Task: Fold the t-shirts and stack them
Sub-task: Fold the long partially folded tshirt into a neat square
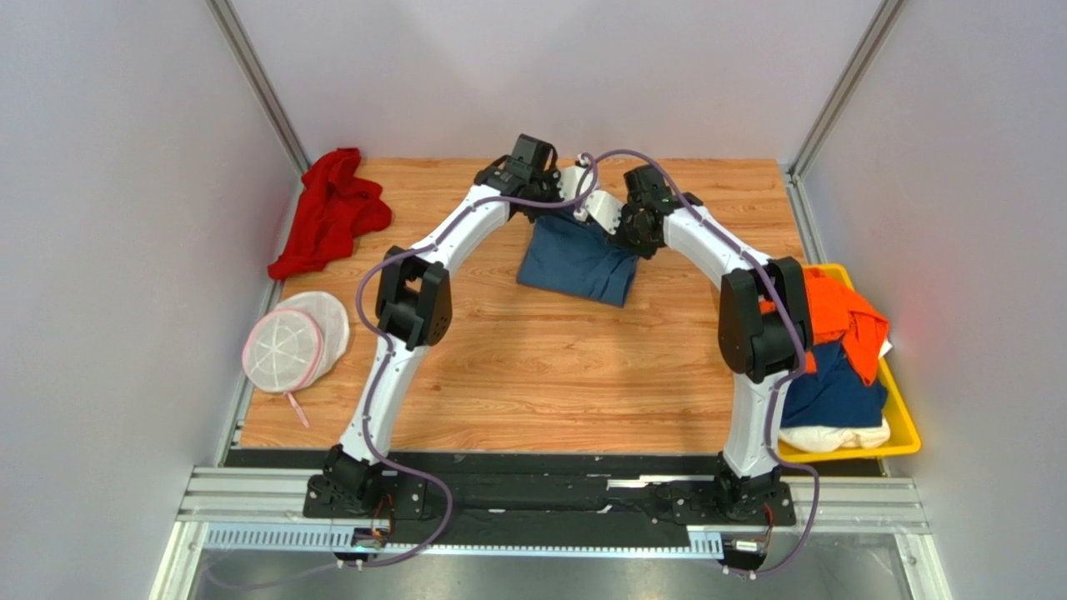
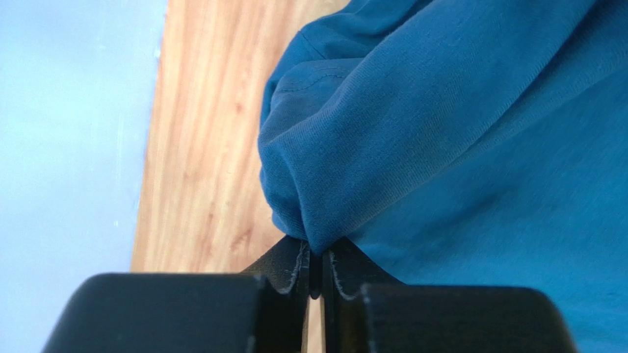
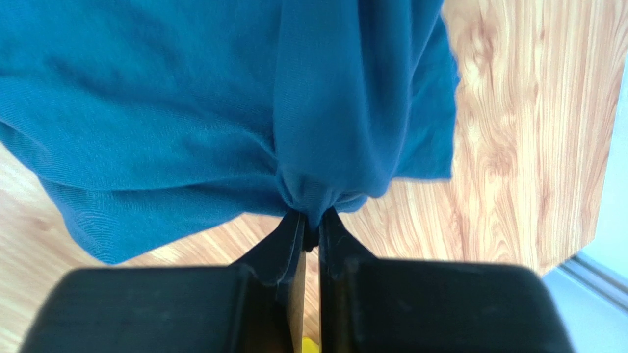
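a light wooden worktop [image 1: 539, 375] sits boxed in by plain grey walls [image 1: 113, 188] on the left, far and right sides, with a black and metal rail [image 1: 551, 494] along its near edge carrying both arm bases.

at the far-left corner a crumpled red cloth [image 1: 328, 213] lies heaped against the left wall; whether it is a shirt cannot be told. further along the left edge, toward the near side, rests a round white-and-pink mesh disc [image 1: 294, 344].

the left arm arches to the far-middle of the worktop, where the left gripper [image 2: 315, 265] is clenched on a bunched fold of the teal-blue t-shirt [image 1: 579, 263]. the shirt hangs and drapes as a compact folded shape near the far edge, its lower part on the wood. just beside it, the right gripper [image 3: 311, 235] is pinched tight on another gathered fold of the same shirt.

off the right edge a yellow bin [image 1: 904, 431] holds an orange t-shirt [image 1: 845, 313] on top, a navy t-shirt [image 1: 833, 388] below it and a cream t-shirt [image 1: 833, 438] at the near end.

bare wood spans the middle and near half of the worktop between the two arms; the far-right corner is bare too.
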